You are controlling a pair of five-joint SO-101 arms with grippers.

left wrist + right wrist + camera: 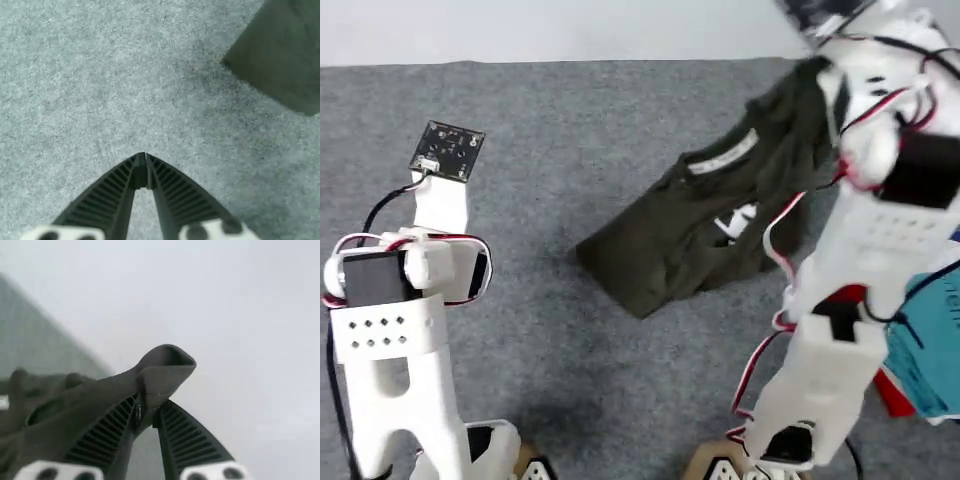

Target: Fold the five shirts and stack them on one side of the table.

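Our right gripper [146, 409] — jaws clamped on a fold of the dark olive fabric shirt [162, 367]. Our left gripper [145, 160] — jaws together, empty, over the grey felt-covered table [90, 75].

The high camera looked steeply down over the grey table [550, 180] from above the arms' bases. The left wrist camera sat close over that table, facing down past the left gripper [145, 160], and shared a corner of the dark shirt [280, 55] with the high view. The right wrist camera was raised and pointed past the right gripper [147, 407] toward a pale wall [240, 300].
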